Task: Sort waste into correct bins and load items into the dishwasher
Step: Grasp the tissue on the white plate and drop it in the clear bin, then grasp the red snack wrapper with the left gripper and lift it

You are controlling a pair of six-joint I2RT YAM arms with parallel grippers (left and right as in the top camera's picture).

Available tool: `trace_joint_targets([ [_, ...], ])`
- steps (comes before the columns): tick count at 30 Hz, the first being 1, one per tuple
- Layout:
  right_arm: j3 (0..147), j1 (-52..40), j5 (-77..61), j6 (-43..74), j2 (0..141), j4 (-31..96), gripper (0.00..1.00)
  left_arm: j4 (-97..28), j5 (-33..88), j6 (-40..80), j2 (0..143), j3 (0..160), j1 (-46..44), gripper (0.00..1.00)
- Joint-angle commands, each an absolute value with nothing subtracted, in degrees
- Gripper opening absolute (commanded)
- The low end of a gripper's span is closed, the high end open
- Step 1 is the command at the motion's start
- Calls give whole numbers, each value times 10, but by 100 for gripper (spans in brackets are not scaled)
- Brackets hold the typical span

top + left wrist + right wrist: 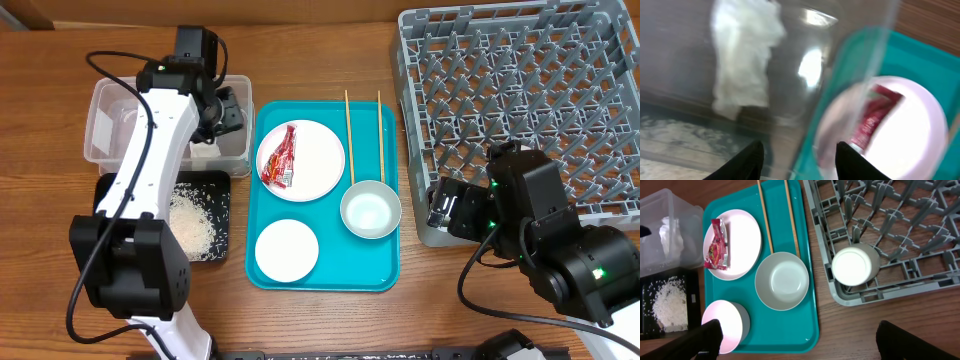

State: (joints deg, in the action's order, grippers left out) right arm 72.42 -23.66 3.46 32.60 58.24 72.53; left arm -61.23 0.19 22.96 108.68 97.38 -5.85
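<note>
Dish rack (520, 70) ahead-right of right gripper (799, 330): jaws wide, empty. Clear tub (100, 120) below left gripper (799, 147): jaws parted, empty. Plate (318, 165) to its right carries wrapper (280, 157). Tissue (742, 60) below, inside tub. Watch: your fingers may hook tub wall and tip it.

Counter (300, 320): brown wood-grain, satin finish.
Teal tray (325, 278): smooth plastic.
Dish rack (520, 80): matt grey plastic.
Tub (100, 110): clear glossy plastic.
Black tray (220, 183): matt.
Large plate (315, 165), bowl (370, 212): white, smooth, glossy.
Wrapper (279, 157): shiny, crinkled red-and-white film.
Chopsticks (348, 130): pale bare wood.
Tissue (742, 55): soft crumpled white paper.
Rice scraps (192, 222): white, grainy.
</note>
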Motion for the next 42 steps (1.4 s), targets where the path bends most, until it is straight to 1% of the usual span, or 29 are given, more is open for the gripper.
trace_joint_targets([
  [1, 731, -235, 44, 326, 580, 723, 100, -614, 37, 185, 1070, 997, -119, 49],
  [3, 731, -235, 44, 326, 580, 723, 100, -613, -22, 176, 1076, 994, -164, 53],
  [4, 731, -235, 44, 326, 580, 724, 100, -611, -60, 175, 1082, 990, -188, 58],
  [5, 731, -235, 44, 326, 580, 724, 100, -608, -90, 176, 1089, 986, -208, 66],
  [6, 731, -235, 44, 326, 580, 724, 100, -603, -118, 176, 1100, 983, -223, 71],
  [8, 731, -235, 44, 326, 580, 724, 100, -599, -157, 177, 1128, 981, -245, 76],
  [10, 731, -235, 44, 326, 580, 724, 100, -597, -173, 185, 1161, 981, -252, 75],
  [12, 731, -235, 44, 326, 580, 724, 100, -597, -176, 196, 1190, 981, -251, 72],
  [15, 731, -235, 44, 326, 580, 724, 100, -595, -194, 218, 1233, 981, -243, 71],
  [19, 731, -235, 44, 326, 580, 724, 100, -587, -194, 218, 1273, 981, -236, 71],
  [20, 731, -235, 44, 326, 580, 724, 100, -589, -194, 218, 1278, 981, -236, 68],
  [21, 731, -235, 44, 326, 580, 724, 100, -592, -191, 218, 1279, 981, -236, 63],
  [22, 731, -235, 44, 326, 580, 724, 100, -593, -182, 213, 1279, 981, -237, 47],
  [24, 731, -235, 44, 326, 580, 724, 100, -598, -163, 209, 1274, 985, -238, 8],
  [25, 731, -235, 44, 326, 580, 723, 100, -604, -146, 210, 1269, 991, -237, 4],
  [28, 731, -235, 44, 326, 580, 724, 100, -634, -58, 209, 1245, 1023, -234, 4],
  [30, 731, -235, 44, 326, 580, 723, 100, -656, -34, 210, 1220, 1050, -228, 4],
  [35, 731, -235, 44, 327, 580, 726, 100, -680, -40, 210, 1150, 1091, -188, 4],
  [37, 731, -235, 44, 327, 580, 726, 100, -686, -69, 224, 1128, 1091, -159, 4],
  [42, 731, -235, 44, 327, 580, 726, 100, -696, -86, 234, 1134, 1079, -77, 5],
])
